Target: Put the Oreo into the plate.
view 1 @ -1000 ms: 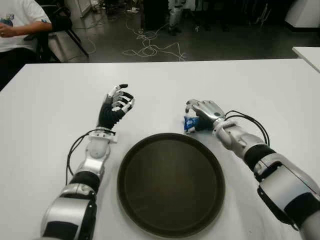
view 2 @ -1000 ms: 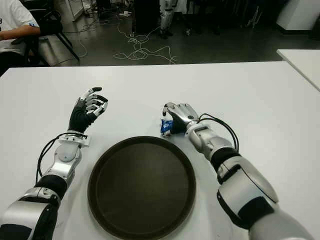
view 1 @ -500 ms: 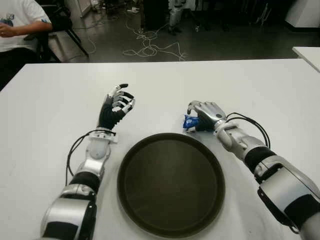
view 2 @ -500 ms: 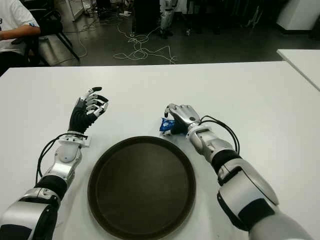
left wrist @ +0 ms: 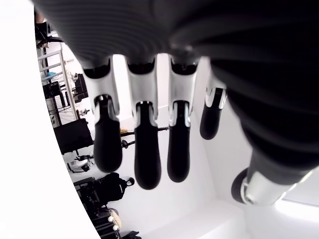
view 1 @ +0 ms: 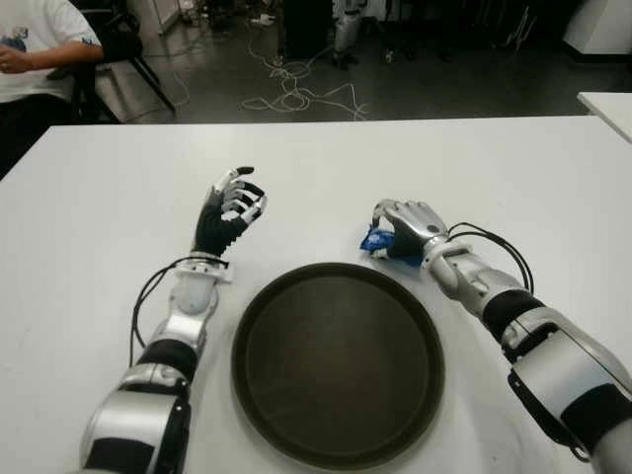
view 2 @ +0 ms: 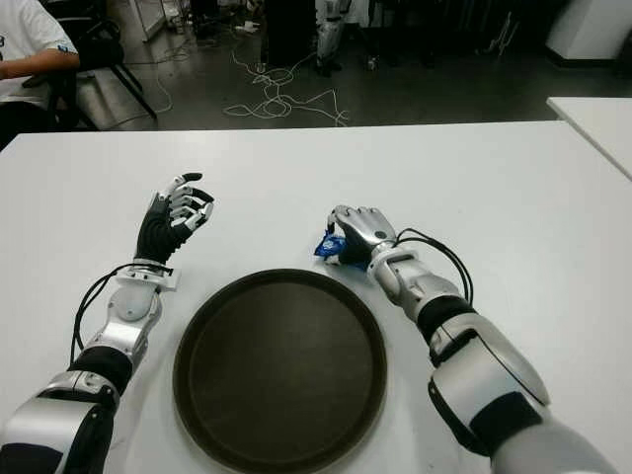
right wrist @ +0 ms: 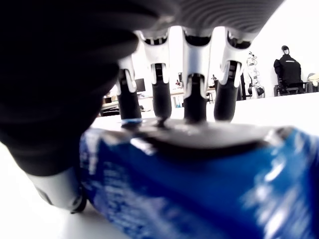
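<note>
Oreo pack, small blue foil wrapper (view 1: 376,240), sits centre-right of the eye views, just beyond the far-right rim of the plate, clasped by the right hand (view 1: 405,230). Right hand's silver-and-black fingers (right wrist: 195,94) curl down over the top of the pack; right wrist view shows the blue wrapper (right wrist: 199,189) filling the lower part of the frame with fingertips pressing along its upper edge. Cannot tell whether the pack touches the white tabletop (view 1: 99,217) or is slightly lifted. Round dark brown plate (view 1: 338,361), shallow with a raised rim, lies at lower centre of the eye views between the two forearms, with nothing on it. Left hand (view 1: 229,210) shows at centre-left, up and left of the plate and apart from it, palm turned inward, fingers (left wrist: 141,149) loosely extended and holding nothing. Black cable (view 1: 148,286) loops along the left forearm; another black cable (view 1: 494,242) loops off the right wrist. Upper left corner: seated person in a white shirt (view 1: 35,44) beside a black chair (view 1: 114,44). Upper centre: tangled white cords (view 1: 296,94) on the dark floor beyond the table edge. Corner of a second white table (view 1: 607,104) at the right edge.
</note>
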Available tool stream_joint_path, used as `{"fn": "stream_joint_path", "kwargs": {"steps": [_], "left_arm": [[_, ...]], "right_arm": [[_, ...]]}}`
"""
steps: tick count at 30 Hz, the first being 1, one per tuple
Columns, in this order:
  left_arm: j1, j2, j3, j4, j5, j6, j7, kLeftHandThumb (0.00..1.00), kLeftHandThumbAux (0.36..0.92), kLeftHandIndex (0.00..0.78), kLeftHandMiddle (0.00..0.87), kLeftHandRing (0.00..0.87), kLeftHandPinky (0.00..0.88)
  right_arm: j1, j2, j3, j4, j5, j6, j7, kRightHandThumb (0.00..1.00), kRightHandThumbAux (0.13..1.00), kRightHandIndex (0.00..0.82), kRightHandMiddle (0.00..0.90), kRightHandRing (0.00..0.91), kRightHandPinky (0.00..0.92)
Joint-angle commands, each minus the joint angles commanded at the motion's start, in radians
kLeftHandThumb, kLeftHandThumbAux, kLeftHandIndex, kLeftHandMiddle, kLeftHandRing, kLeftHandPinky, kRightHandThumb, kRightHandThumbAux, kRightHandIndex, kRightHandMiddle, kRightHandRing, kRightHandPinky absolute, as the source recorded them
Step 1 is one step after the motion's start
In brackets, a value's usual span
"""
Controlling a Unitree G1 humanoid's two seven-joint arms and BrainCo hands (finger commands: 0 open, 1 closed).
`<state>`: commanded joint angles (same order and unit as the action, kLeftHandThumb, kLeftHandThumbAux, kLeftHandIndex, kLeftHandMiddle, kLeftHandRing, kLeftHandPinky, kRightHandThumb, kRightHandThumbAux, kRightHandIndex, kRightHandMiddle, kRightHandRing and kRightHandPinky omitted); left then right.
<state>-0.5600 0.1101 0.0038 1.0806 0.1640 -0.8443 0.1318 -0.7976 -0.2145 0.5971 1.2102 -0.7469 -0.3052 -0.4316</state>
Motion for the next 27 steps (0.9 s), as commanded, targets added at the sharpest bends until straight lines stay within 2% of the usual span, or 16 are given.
{"fn": "stream_joint_path", "kwargs": {"steps": [4,10,22,27], "left_arm": [[0.001,0.001,-0.001,0.001,0.004,-0.001,0.006,0.355,0.612,0.229,0.423,0.49,0.55],[0.003,0.0,-0.001,-0.002,0.007,-0.003,0.012,0.357,0.627,0.228,0.43,0.5,0.565],[0.003,0.003,-0.003,-0.002,0.005,0.004,0.005,0.339,0.595,0.217,0.423,0.488,0.548],[0.003,0.002,-0.002,0.0,0.004,-0.005,0.007,0.335,0.603,0.224,0.423,0.489,0.545]], "right_arm": [[0.006,0.0,-0.02,-0.003,0.014,-0.012,-0.027,0.711,0.71,0.436,0.776,0.765,0.754],[0.013,0.002,-0.048,-0.006,0.039,-0.027,-0.046,0.724,0.708,0.439,0.815,0.81,0.807],[0.015,0.0,-0.078,-0.01,0.055,-0.035,-0.043,0.727,0.708,0.44,0.823,0.826,0.817],[0.013,-0.002,-0.078,-0.016,0.055,-0.024,-0.042,0.725,0.708,0.44,0.821,0.825,0.809]]}}
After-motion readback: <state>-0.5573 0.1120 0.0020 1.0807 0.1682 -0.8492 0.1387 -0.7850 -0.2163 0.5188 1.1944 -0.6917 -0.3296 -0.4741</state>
